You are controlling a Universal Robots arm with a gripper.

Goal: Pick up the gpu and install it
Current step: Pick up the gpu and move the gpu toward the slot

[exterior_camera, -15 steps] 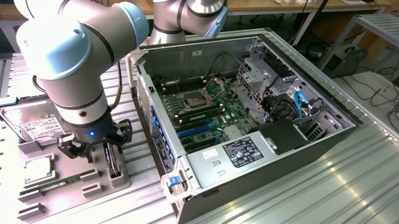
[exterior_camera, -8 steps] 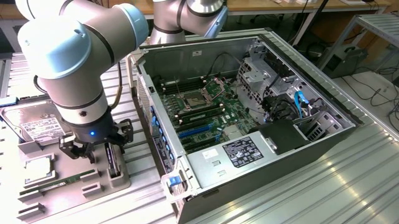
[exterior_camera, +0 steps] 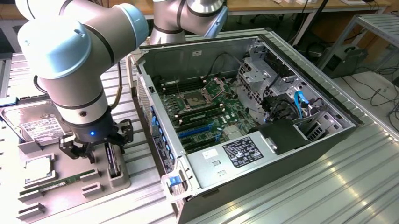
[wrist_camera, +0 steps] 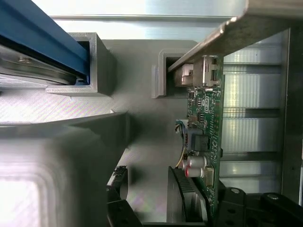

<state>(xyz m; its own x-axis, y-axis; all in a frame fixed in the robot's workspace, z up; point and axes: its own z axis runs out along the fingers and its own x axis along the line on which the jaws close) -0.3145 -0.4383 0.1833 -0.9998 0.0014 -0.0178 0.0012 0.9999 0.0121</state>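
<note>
The gpu [exterior_camera: 113,161] stands on edge in a slot of the grey holder tray [exterior_camera: 68,186] at the exterior view's left. My gripper [exterior_camera: 102,147] hangs straight down over it, open, with one finger on each side of the card. In the wrist view the gpu [wrist_camera: 213,127] shows edge-on: green board, black fan shroud [wrist_camera: 182,198] on one face, silver end bracket [wrist_camera: 227,33] at its far end. The black fingers [wrist_camera: 120,203] straddle the card with a gap on the fan side.
The open PC case [exterior_camera: 324,140] lies to the exterior view's right, its motherboard [exterior_camera: 206,112] with blue slots [exterior_camera: 196,132] exposed. The tray also carries a hard drive [exterior_camera: 34,123], a CPU [exterior_camera: 39,170] and a RAM stick [exterior_camera: 59,183].
</note>
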